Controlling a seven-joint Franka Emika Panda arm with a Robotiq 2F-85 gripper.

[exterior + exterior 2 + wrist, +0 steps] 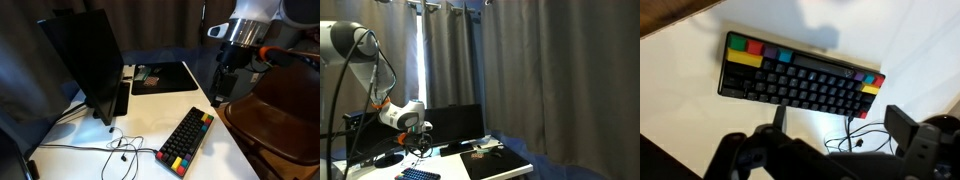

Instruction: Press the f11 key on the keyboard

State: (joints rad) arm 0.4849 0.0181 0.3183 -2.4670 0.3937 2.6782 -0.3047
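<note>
The keyboard is black with red, yellow, green and blue keys at its ends. It lies on the white table near the front edge. It also shows in an exterior view at the bottom left and in the wrist view, where it lies crosswise. My gripper hangs above the table, beyond the keyboard's far end and apart from it. In the wrist view my gripper has its fingers spread and nothing between them. It also shows in an exterior view above the keyboard.
A dark monitor stands at the left. A flat black desk mat lies at the back with small items on it. Loose black cables lie by the keyboard. A brown wooden chair stands at the table's right.
</note>
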